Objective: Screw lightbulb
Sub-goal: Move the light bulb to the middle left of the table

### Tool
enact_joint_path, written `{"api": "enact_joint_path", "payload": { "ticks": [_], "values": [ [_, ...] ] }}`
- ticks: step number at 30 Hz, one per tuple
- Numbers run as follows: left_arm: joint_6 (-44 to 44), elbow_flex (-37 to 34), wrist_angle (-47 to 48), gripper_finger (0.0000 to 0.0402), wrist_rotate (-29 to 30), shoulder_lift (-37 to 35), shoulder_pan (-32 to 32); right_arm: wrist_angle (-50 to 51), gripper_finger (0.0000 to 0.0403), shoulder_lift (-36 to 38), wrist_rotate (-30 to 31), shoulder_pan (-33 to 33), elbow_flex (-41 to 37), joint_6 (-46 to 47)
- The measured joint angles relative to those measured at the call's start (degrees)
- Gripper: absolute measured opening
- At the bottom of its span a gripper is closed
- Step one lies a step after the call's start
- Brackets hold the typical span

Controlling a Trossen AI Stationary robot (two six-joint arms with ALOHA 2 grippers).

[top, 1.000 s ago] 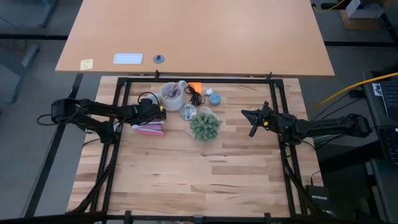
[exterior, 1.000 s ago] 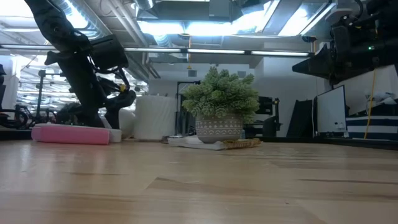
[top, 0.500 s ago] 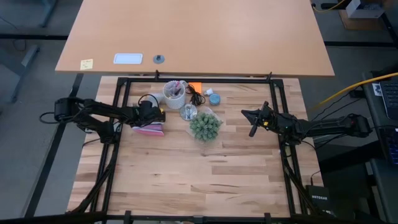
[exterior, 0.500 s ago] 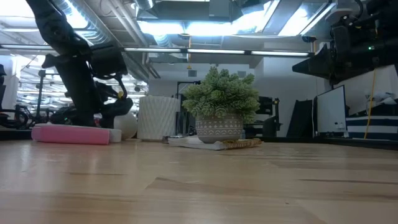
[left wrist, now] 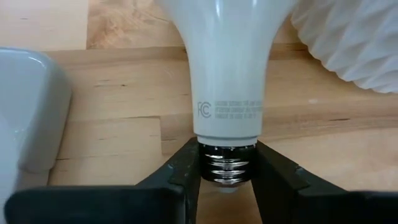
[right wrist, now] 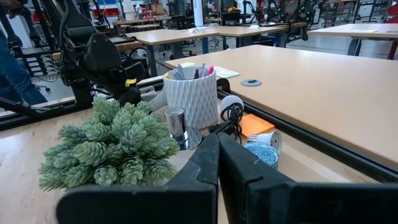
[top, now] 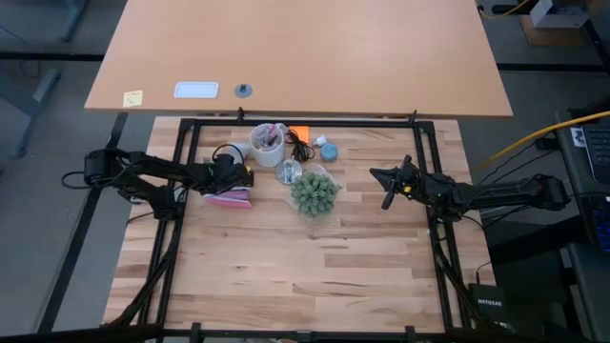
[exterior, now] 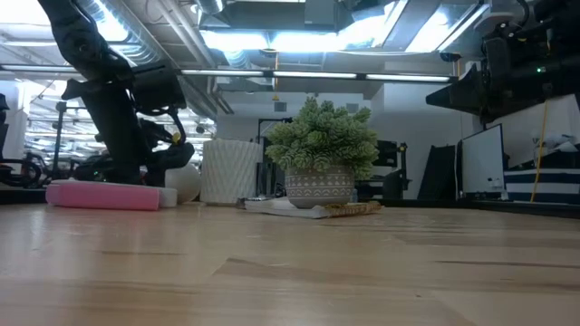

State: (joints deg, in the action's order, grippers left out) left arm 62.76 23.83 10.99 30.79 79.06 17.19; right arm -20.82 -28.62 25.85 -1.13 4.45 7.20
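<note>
The lightbulb [left wrist: 227,62], white with a silver screw base, lies at the table's far left, next to the white ribbed cup of pens [top: 267,143]. Its globe [exterior: 184,184] shows low by the tabletop. My left gripper [left wrist: 227,180] comes from the table's left and is shut on the bulb's base. My right gripper [top: 385,195] hangs shut in the air at the table's right and touches nothing. My left gripper pinches the lightbulb's threaded metal base [left wrist: 227,163] between its two fingers, one on each side. The fingers slant down from the table's left and lie along the bulb's axis. The globe points away from the gripper, toward the cup.
A potted green plant [top: 314,192] stands mid-table. A silvery fitting with a black cord [top: 289,172] sits beside the cup. A pink block [top: 229,198] lies just near of my left gripper. A white object [left wrist: 25,112] lies close beside the bulb. The near half of the table holds nothing.
In the low view the lightbulb's globe has come down from behind my left gripper. It now shows round and low beside the cup. Both arms stay about where they were.
</note>
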Motion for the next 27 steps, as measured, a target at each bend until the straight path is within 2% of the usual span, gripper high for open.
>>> {"api": "enact_joint_path", "payload": {
  "ticks": [6, 13, 20, 27],
  "values": [
    [0.07, -0.19, 0.52, 0.0100, -1.43, -3.57, 0.02, -0.04, 0.0005, -0.01, 0.00, 0.00, 0.00, 0.00],
    [0.29, -0.23, 0.95, 0.0097, -2.15, -11.16, -0.95, -0.04, 0.0005, 0.00, 0.00, 0.00, 0.00, 0.00],
    [0.04, -0.12, 1.04, 0.0103, -6.49, -19.77, -5.69, -0.04, 0.0005, -0.02, 0.00, 0.00, 0.00, 0.00],
    [1.23, -0.06, 1.78, 0.0102, -13.69, -25.30, -12.85, -0.04, 0.0005, -0.02, 0.00, 0.00, 0.00, 0.00]
  ]
}}
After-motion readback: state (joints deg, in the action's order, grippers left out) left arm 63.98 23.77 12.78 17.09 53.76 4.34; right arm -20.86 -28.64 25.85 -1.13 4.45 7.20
